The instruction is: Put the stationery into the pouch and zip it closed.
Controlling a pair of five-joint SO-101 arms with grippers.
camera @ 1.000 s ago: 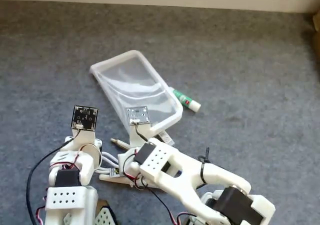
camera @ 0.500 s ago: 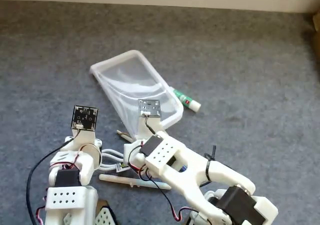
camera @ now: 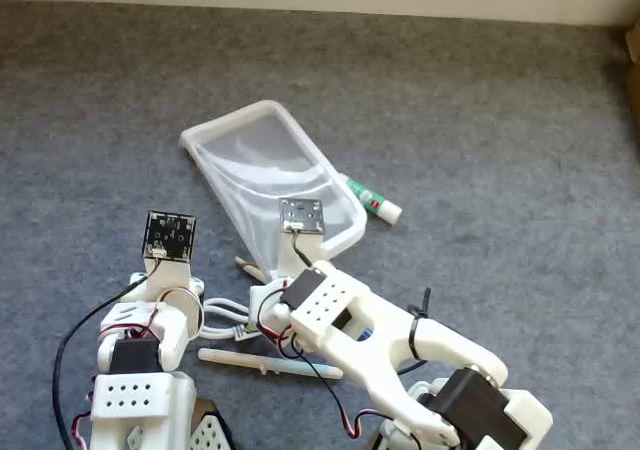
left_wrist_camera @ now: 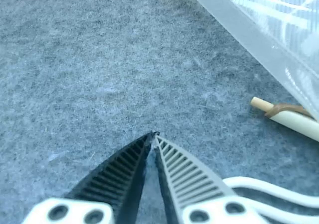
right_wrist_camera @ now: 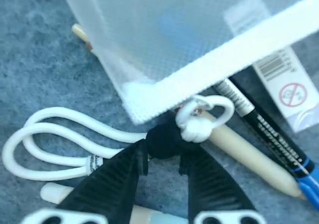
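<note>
Closing on the cord stopper [right_wrist_camera: 160, 140], right pincer [right_wrist_camera: 163, 148] leans over the pouch [right_wrist_camera: 164, 30]; left pincer [left_wrist_camera: 153, 135] together.

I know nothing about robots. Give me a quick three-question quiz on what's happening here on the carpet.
1. True or false: the left claw holds a pen.
2. The green-and-white tube lies: A) inside the pouch, B) on the carpet beside it, C) in a claw.
3. What is the right claw closing on?
Key: 1 false, it is shut on nothing; 2 B; 3 the white cord's black stopper.
</note>
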